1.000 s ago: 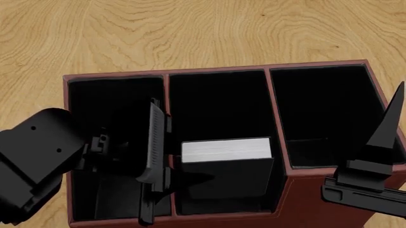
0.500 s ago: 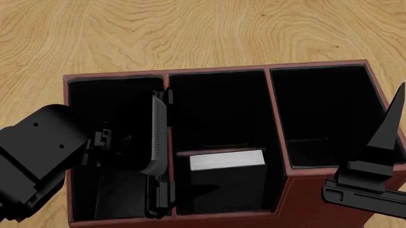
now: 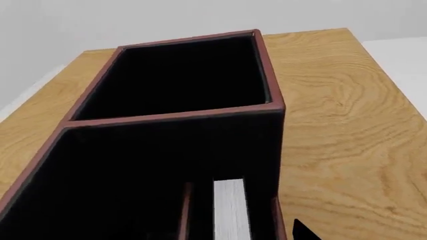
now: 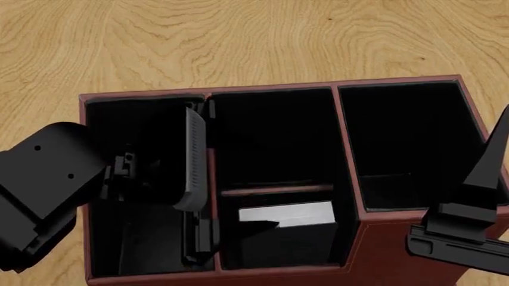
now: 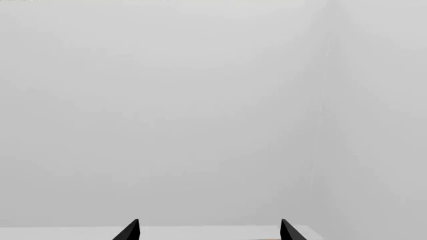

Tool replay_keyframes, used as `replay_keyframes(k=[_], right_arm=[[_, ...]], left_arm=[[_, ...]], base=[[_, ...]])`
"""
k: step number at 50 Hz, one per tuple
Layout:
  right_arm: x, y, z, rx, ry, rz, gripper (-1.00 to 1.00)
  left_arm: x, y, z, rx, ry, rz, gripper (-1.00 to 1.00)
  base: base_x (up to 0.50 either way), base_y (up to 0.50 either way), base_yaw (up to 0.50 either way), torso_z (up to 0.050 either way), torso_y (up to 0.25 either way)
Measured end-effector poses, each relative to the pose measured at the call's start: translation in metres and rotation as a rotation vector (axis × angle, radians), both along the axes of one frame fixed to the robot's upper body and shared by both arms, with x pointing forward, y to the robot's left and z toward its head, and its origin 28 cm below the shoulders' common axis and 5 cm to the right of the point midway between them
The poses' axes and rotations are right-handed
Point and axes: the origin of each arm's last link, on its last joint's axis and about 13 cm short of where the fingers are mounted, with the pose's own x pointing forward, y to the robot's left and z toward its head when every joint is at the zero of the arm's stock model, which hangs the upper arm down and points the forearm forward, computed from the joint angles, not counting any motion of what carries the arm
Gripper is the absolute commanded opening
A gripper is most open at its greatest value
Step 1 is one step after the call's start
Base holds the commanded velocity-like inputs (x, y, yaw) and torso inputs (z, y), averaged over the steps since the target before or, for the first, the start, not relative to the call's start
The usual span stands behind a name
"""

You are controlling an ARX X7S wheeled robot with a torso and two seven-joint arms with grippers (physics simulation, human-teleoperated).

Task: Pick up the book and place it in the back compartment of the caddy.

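Note:
The dark red-brown caddy [image 4: 350, 149] fills the head view. The black book, its pale page edges [image 4: 288, 214] facing up, stands low inside the short middle cell on my side of the reddish crossbar [image 4: 278, 190]. My left gripper [image 4: 199, 196] hangs over the divider between the left and middle cells, open and empty, clear of the book. The left wrist view shows the page edges [image 3: 230, 212] deep in the caddy [image 3: 173, 117] and one black fingertip [image 3: 303, 231]. My right gripper [image 4: 487, 167] is raised by the caddy's right wall, open and empty; its fingertips [image 5: 132, 231] stand wide apart.
The caddy stands on a wooden table [image 4: 238, 42]. The left long cell [image 4: 135, 125] and right long cell [image 4: 406, 131] hold nothing visible. The right wrist view faces a blank grey wall [image 5: 200, 100].
The book has dropped from rim height down into the short cell below the crossbar. My left gripper has let it go and drawn slightly away. The right arm has hardly moved.

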Motion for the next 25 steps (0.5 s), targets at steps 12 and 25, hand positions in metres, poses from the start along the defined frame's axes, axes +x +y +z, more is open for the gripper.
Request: replay_keyframes(k=[12, 25], right_arm=[[-0.001, 0.0, 0.002, 0.001, -0.006, 0.001, 1.0], [-0.003, 0.0, 0.002, 0.002, -0.011, 0.001, 1.0]], left_arm=[[-0.004, 0.0, 0.017, -0.025, -0.039, -0.007, 1.0], [-0.009, 0.001, 0.033, -0.062, -0.083, -0.002, 1.0]], base=[[0.0, 0.0, 0.0, 0.0, 0.0], [0.0, 0.0, 0.0, 0.0, 0.0]])
